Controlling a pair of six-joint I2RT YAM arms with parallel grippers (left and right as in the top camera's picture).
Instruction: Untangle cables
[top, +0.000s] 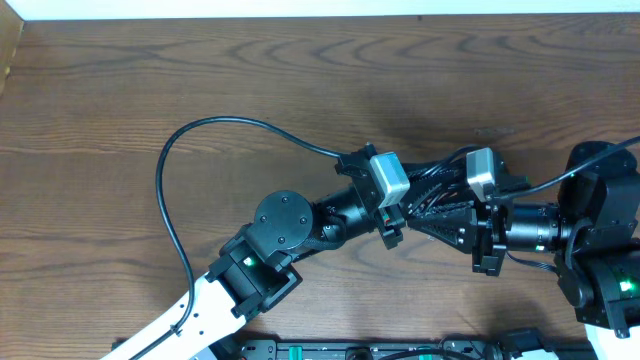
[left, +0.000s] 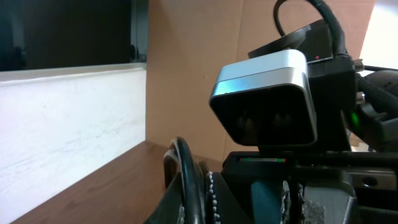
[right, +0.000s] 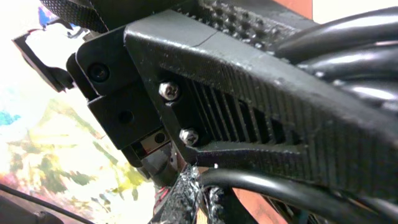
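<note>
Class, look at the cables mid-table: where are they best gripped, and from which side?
Probably the strands arching free at the far edge of the cables, approached from the far side of the table. They stand apart from the packed middle, so a few could be pinched alone.

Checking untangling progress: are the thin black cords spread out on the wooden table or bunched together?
Bunched together: the thin black cords show as one dark clump overhead, with no separate strands laid out.

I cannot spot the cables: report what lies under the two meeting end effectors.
Black cables bunch between the left end effector and the right end effector. Their plugs and any strands underneath are covered by those end effectors.
</note>
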